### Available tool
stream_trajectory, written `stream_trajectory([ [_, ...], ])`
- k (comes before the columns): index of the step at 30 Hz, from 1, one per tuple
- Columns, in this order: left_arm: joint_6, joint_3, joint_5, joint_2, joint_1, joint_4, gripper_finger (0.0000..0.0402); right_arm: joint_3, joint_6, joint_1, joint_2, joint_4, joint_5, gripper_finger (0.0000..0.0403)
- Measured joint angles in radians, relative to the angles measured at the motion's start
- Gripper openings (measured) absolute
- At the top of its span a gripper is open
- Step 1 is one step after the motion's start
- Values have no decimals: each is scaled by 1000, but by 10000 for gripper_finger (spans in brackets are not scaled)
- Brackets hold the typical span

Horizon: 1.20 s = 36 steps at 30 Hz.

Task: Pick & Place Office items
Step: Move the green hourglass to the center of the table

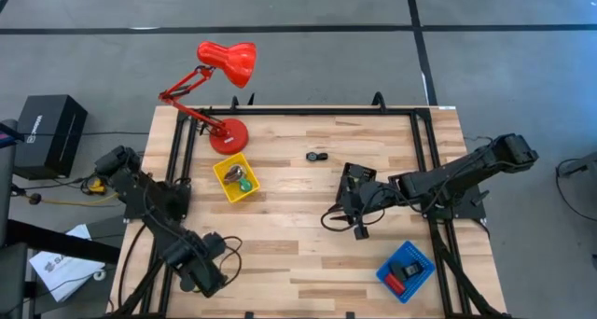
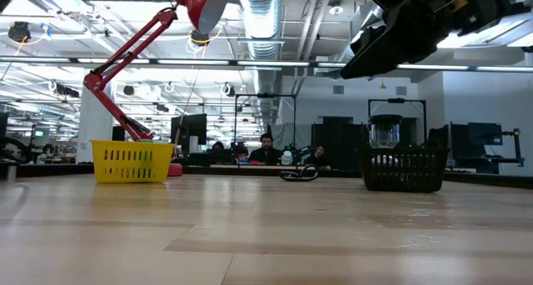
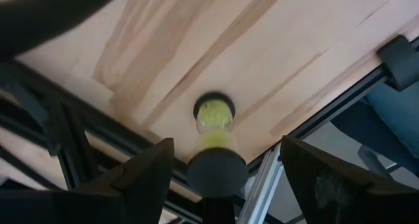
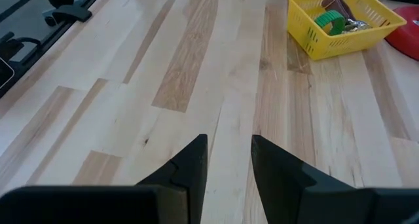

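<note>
Sitting nearest in the high view, at about five o'clock on the table (image 1: pixel 308 216), the blue tray (image 1: pixel 406 271) is holding a small black piece and a red block (image 1: pixel 395 284). Over at seven o'clock the left gripper (image 1: pixel 207 280) is hanging by the table's near edge; only the left wrist view is showing its fingers (image 3: pixel 147 178) standing wide apart with nothing between them, above a yellow-green cylinder with a black cap (image 3: pixel 214 142) at the table's edge, which the overhead camera is not picking out.

Moving toward the centre, the right gripper (image 1: pixel 358 228) is hovering at about four o'clock, its arm reaching in from three o'clock past the black tray (image 1: pixel 356 176). The right wrist view (image 4: pixel 228 160) is showing its two fingers set a narrow gap apart, gripping nothing, over bare wood.

Farther on, at ten o'clock, the yellow tray (image 1: pixel 222 173) is holding a green piece (image 4: pixel 328 21) and silvery bits (image 4: pixel 357 24), which the right wrist view is showing plainly. At twelve o'clock a small black item (image 1: pixel 318 156) is lying alone on the wood; the low view is catching it as a flat dark loop between the yellow and black trays. At eleven o'clock the red lamp (image 1: pixel 224 67) is standing just beyond the yellow tray. Only the low view is revealing people seated in the room behind.
</note>
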Motion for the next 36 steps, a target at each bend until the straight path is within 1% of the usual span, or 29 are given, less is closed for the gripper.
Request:
stream_trajectory([
  [8, -170, 0, -3, 0, -79, 0, 282, 0, 0, -35, 0, 0, 0, 109],
  [12, -223, -1, -17, 5, -113, 12, 282, 0, 0, -54, 0, -7, 0, 109],
  [20, -294, -1, -51, 23, -139, 18, 282, 0, 0, -73, 0, -7, 0, 109],
  [31, -300, -2, -30, 79, -159, 28, 282, 0, 0, -73, 0, -11, 0, 109],
  [36, -342, -2, -30, 86, -165, 36, 282, 0, 0, -73, 0, -11, 0, 109],
])
